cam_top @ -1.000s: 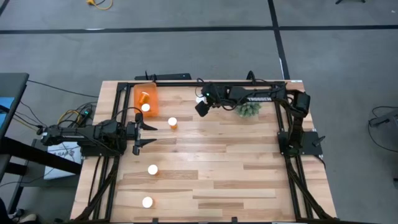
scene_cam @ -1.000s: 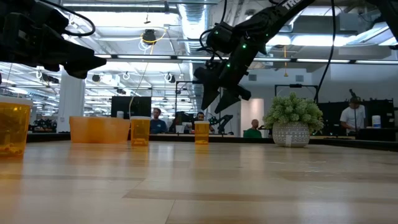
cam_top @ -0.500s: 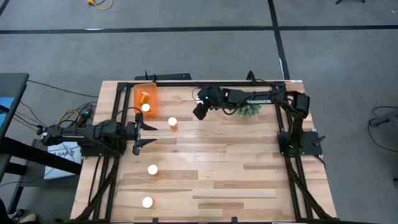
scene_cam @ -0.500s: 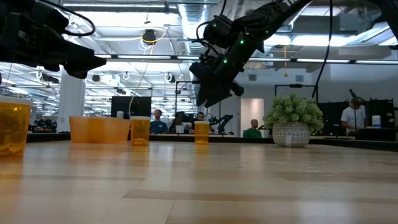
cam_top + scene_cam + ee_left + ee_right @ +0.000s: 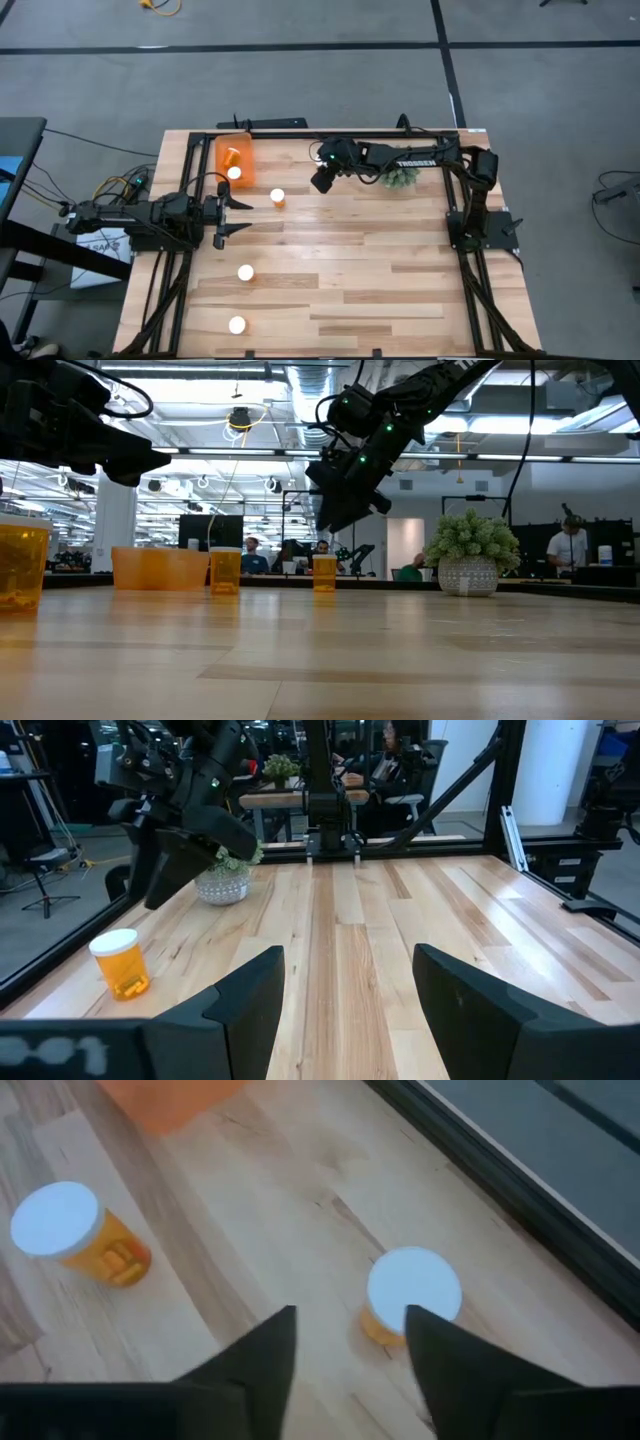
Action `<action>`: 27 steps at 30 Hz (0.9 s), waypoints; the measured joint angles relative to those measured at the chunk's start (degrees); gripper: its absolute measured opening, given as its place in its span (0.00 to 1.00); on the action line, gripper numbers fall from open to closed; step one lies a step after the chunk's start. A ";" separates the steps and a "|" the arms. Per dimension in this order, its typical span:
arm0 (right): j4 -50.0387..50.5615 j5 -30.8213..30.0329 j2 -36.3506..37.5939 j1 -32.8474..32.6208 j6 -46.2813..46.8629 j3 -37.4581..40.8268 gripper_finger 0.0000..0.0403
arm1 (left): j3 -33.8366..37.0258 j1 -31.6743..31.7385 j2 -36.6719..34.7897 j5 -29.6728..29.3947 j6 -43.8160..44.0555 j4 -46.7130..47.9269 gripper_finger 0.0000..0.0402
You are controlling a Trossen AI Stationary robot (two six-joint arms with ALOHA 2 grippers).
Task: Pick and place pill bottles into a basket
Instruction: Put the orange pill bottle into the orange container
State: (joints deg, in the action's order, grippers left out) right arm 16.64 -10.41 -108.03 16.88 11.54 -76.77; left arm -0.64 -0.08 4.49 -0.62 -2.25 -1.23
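Looking down, you see your right gripper hanging above the table's far side with fingers parted, empty, over an upright pill bottle; a second bottle stands near the basket, which holds two; two more stand well apart; your left gripper waits open at the left edge.

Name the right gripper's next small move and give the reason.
Probably a short descent onto the pill bottle just ahead of the right gripper. Its fingers are open, the white cap sits close past the gap between them, and in the low view the gripper hangs well above the table. The basket is to that bottle's left in the high view.
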 joint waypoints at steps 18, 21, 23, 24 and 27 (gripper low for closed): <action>3.08 0.02 0.00 3.53 6.34 0.02 0.98 | 0.00 0.00 0.00 0.00 0.31 0.00 0.53; 3.10 1.42 -0.02 3.52 5.03 0.02 0.97 | 0.00 0.00 0.00 0.00 -0.06 0.00 0.53; 3.10 2.44 -0.02 3.52 4.46 0.02 0.95 | 0.00 0.00 0.00 0.00 0.00 0.00 0.53; 3.10 2.64 -0.02 3.52 3.93 0.02 0.95 | 0.00 0.00 0.00 0.01 0.05 0.00 0.53; 3.01 2.59 -0.02 3.52 3.55 0.02 0.94 | 0.00 0.01 0.00 0.00 -0.17 0.00 0.53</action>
State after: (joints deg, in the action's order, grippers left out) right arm 19.65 -7.81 -108.05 20.40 15.08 -76.75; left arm -0.64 -0.07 4.49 -0.62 -2.42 -1.23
